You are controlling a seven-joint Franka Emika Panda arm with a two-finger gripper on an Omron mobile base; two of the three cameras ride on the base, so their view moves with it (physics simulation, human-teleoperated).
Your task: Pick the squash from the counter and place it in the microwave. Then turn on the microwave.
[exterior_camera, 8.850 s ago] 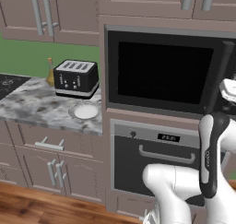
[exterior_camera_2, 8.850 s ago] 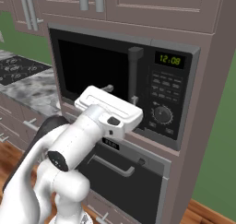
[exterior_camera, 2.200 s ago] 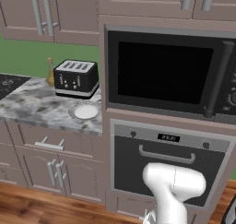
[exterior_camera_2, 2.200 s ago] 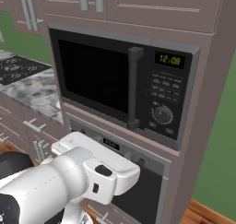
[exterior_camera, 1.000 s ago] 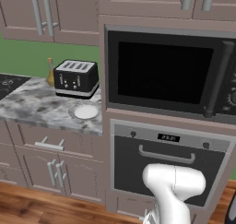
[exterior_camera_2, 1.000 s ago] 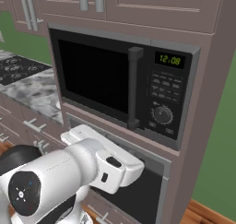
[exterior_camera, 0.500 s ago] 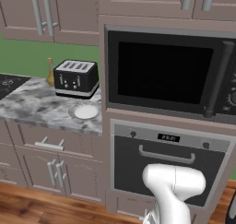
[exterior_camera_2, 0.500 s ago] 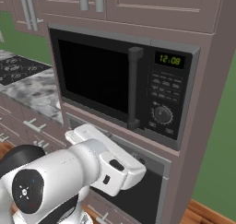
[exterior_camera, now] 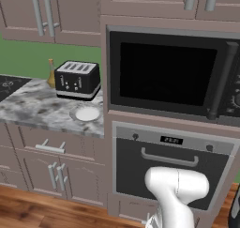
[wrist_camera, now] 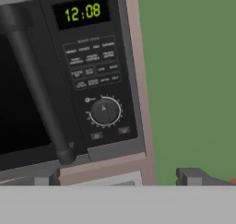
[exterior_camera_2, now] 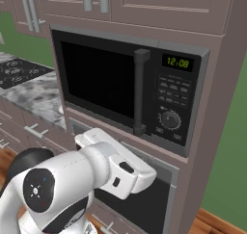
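The microwave point(exterior_camera: 171, 74) is built into the cabinet wall with its black glass door shut. It shows again in the right base view as the microwave point(exterior_camera_2: 125, 84), with a vertical bar handle point(exterior_camera_2: 140, 91) and a green display point(exterior_camera_2: 177, 62). In the hand view my gripper point(wrist_camera: 119, 178) is open and holds nothing. It hangs apart from the microwave's control panel point(wrist_camera: 94, 71), below its round knob point(wrist_camera: 105, 111). The marbled counter point(exterior_camera: 42, 110) lies to the left. The squash is out of view.
On the counter stand a black toaster point(exterior_camera: 77, 79), an amber bottle point(exterior_camera: 50, 73) and a white plate point(exterior_camera: 87, 113). An oven point(exterior_camera: 171, 168) with a horizontal handle sits under the microwave. My white arm point(exterior_camera_2: 91, 180) crosses in front of it. A green wall point(wrist_camera: 193, 80) lies right of the microwave.
The arm's big white link has shifted slightly down and left in the right base view. The jaws stay open and the microwave door stays shut.
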